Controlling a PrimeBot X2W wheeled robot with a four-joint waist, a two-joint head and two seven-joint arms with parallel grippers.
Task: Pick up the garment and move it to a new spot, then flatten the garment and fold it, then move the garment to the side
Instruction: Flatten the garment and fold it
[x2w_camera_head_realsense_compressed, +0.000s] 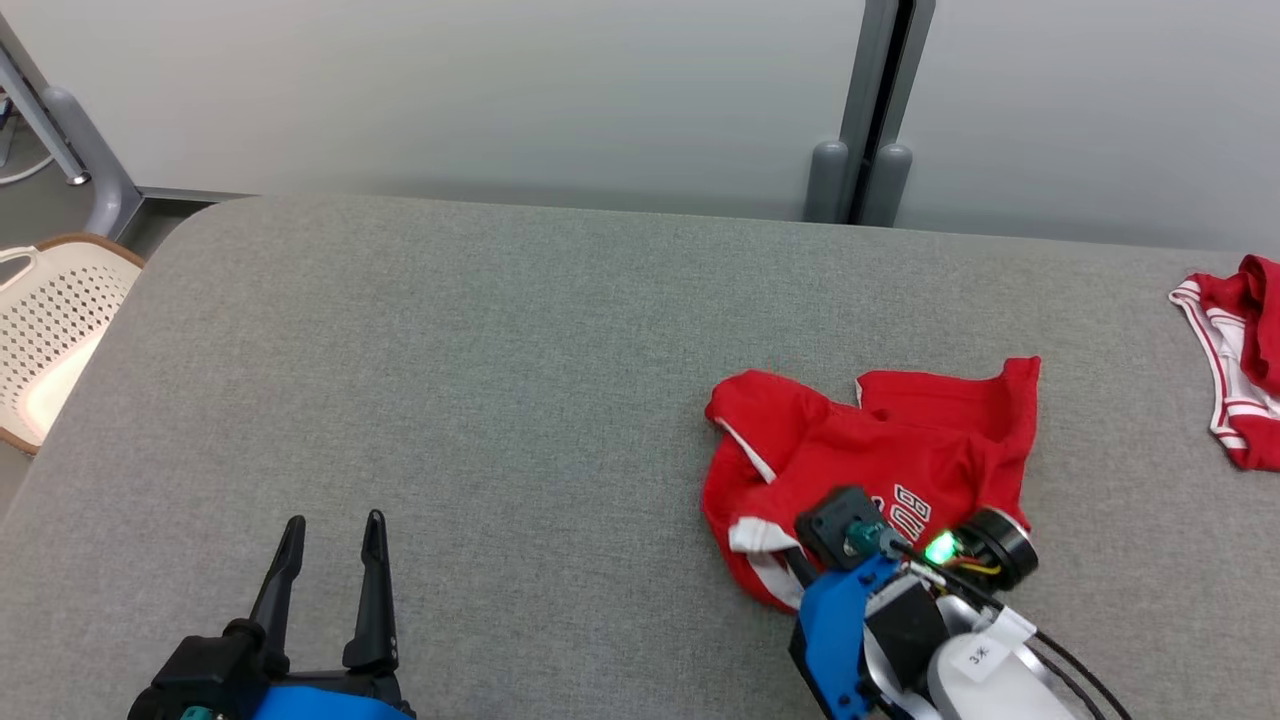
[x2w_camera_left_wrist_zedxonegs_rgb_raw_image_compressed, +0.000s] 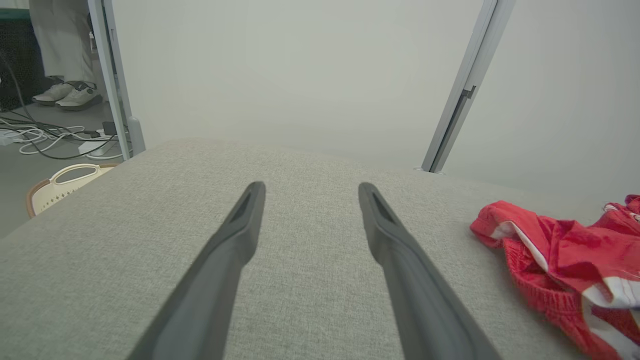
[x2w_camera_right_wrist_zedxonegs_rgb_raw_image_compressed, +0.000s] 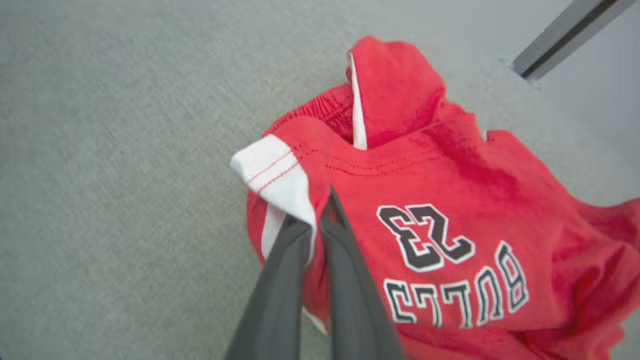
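Garment (x2w_camera_right_wrist_zedxonegs_rgb_raw_image_compressed: 450, 165) crumpled on grey table (x2w_camera_head_realsense_compressed: 450, 400); my right gripper (x2w_camera_right_wrist_zedxonegs_rgb_raw_image_compressed: 316, 220) clamps its white-trimmed edge, my left gripper (x2w_camera_head_realsense_compressed: 333, 525) spread wide, holding nothing.

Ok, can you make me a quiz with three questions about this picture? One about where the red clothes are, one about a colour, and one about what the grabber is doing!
1. Where does the garment lie on the grey table?
A) toward the robot's right
B) toward the robot's left
C) hanging off the near edge

2. What colour is most of the garment?
A) blue
B) red
C) yellow

3. What is the right gripper doing?
A) hovering wide open
B) resting on bare table
C) shut on the garment's white-trimmed edge

Answers:
1 A: it sits in the right half of the head view.
2 B: the cloth is red, with white trim and dark lettering.
3 C: the right wrist view shows its fingers pinched together on the trim.
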